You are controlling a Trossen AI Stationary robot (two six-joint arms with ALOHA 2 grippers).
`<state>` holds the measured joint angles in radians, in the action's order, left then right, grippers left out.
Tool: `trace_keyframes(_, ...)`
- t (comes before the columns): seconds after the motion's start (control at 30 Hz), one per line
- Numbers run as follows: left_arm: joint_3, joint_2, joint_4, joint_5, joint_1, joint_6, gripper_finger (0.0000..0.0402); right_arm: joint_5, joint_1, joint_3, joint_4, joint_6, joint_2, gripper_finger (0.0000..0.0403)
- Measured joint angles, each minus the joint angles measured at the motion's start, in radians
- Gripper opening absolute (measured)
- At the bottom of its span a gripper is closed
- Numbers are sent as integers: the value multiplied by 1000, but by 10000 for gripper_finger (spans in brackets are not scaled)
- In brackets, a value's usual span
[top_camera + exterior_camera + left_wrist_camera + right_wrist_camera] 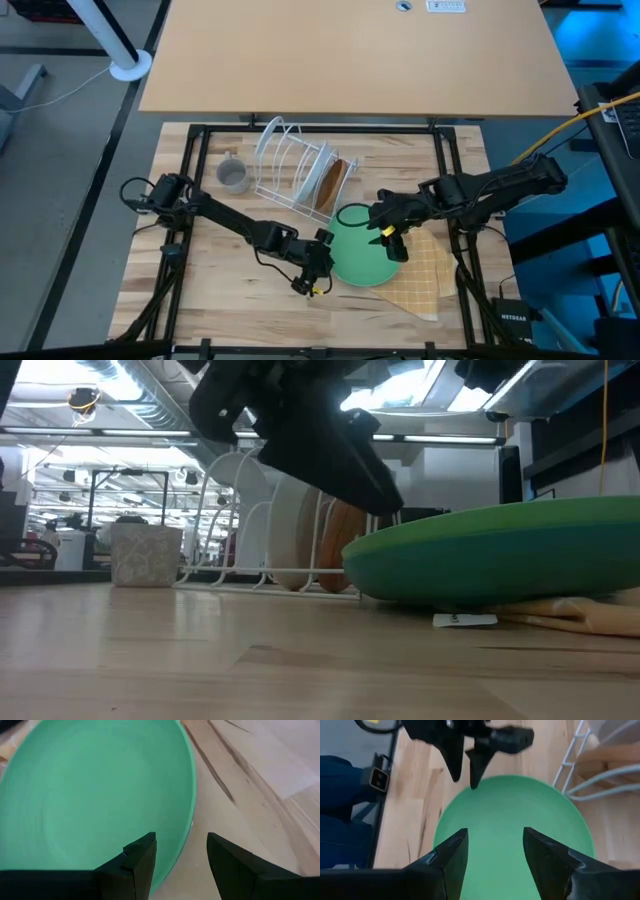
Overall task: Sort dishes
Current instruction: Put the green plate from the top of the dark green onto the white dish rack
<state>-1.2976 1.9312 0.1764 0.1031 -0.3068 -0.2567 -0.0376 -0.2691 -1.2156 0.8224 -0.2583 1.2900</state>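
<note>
1. Near the middle of the wooden surface (210, 290) we see the left gripper (314, 283) reaching in from the left, low at the left edge of the light green plate (364, 252). Our left wrist view shows its jaws apart, one finger (140, 860) over the plate's inner face and the other outside, with the rim between them.
2. Across the plate we find the right gripper (392, 238), its arm stretching in from the right side. It hangs over the plate's far right part, and our right wrist view shows its jaws apart above the green face (510, 835), gripping nothing.
3. We see the light green plate lying partly on the yellow checked cloth (425, 275), its left part over bare wood. From the low view its rim (500, 550) sits tilted, higher on the right.
4. A pale plate (352, 214) stands beyond the green one, in the rack.
5. We note the white wire rack (290, 165) standing behind the green plate. In its right slots a brown plate (332, 182) stands on edge; whether its face is divided we cannot tell.
6. We see the small grey mug (233, 176) upright just left of the rack, apart from both grippers.
</note>
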Motion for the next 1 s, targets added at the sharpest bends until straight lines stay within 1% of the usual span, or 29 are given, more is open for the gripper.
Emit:
trace_keyframes(0.17,0,0,-1,-7,10,-47,166,0,0,0,-77,0,0,195)
trace_keyframes(0.3,0,20,0,-49,17,-52,166,0,0,0,-140,-6,0,195)
trace_keyframes(0.43,0,32,-2,-53,16,-97,166,0,0,0,-191,-32,0,195)
trace_keyframes(0.63,0,34,0,-56,32,-103,166,0,0,0,-268,-33,0,195)
trace_keyframes(1.0,0,41,7,-156,75,-142,166,0,0,0,-373,-34,0,195)
